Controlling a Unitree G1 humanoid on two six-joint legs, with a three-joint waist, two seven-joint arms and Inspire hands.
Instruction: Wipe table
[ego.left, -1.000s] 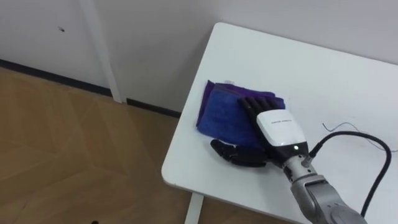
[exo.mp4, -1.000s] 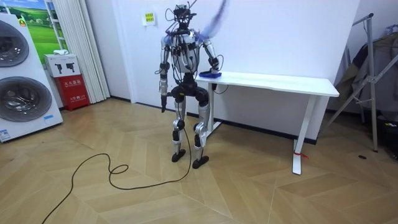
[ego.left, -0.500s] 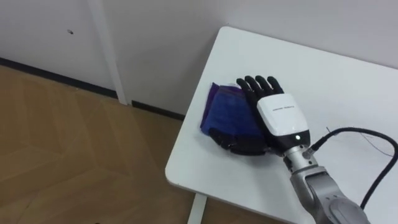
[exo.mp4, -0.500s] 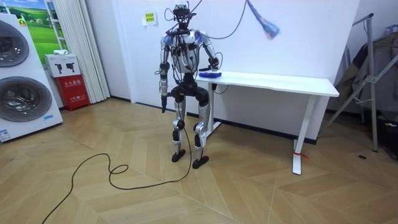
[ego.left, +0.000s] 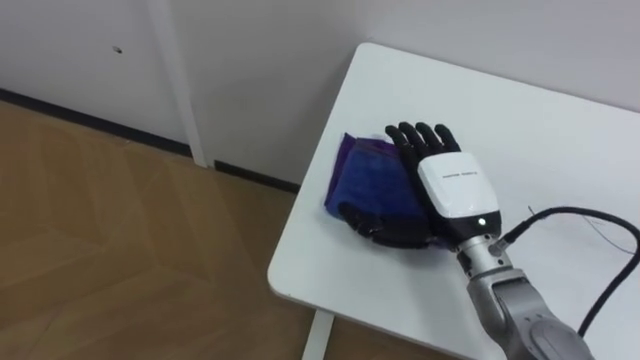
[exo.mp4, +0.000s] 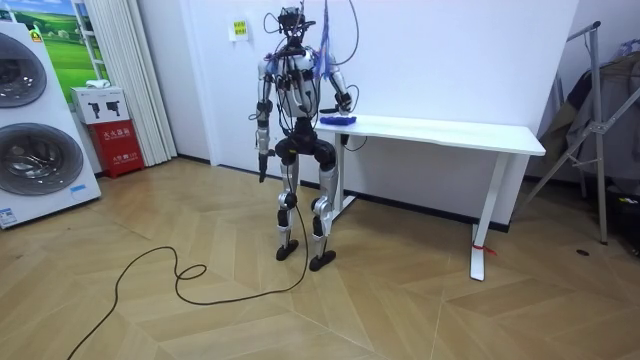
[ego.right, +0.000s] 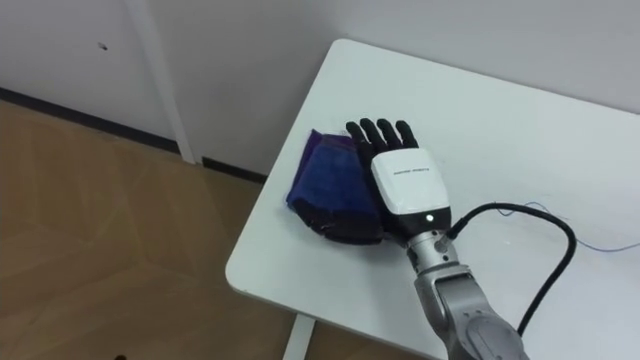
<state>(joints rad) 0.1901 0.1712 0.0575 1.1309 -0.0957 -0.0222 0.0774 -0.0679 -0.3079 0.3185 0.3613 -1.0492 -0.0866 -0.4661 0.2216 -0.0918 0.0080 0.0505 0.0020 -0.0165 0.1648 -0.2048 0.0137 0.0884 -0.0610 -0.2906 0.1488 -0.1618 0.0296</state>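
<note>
My right hand (ego.left: 450, 185) lies palm down on the cloth (ego.left: 358, 180), with my fingers (ego.left: 418, 140) straight and together and my thumb splayed out over the cloth's near edge. I grip nothing. I press rather than pinch because, as I judge it, a flat palm spreads the load and drags the whole cloth along, where a pinch would only lift a corner. The cloth is folded into a thick blue-purple pad, and much of it shows beyond my palm on the left. It rests on the white table (ego.left: 520, 110), close to the left edge and between the two rounded corners. I take this to be the outer end of a wiping stroke. A push further left could slide the pad off over the wooden floor (ego.left: 120, 230). I stand at the table's short end, near the wall, and my left hand (exo.mp4: 262, 172) hangs at my side, away from the work. By count there is one cloth, one table, one hand on the cloth and one hand idle.
</note>
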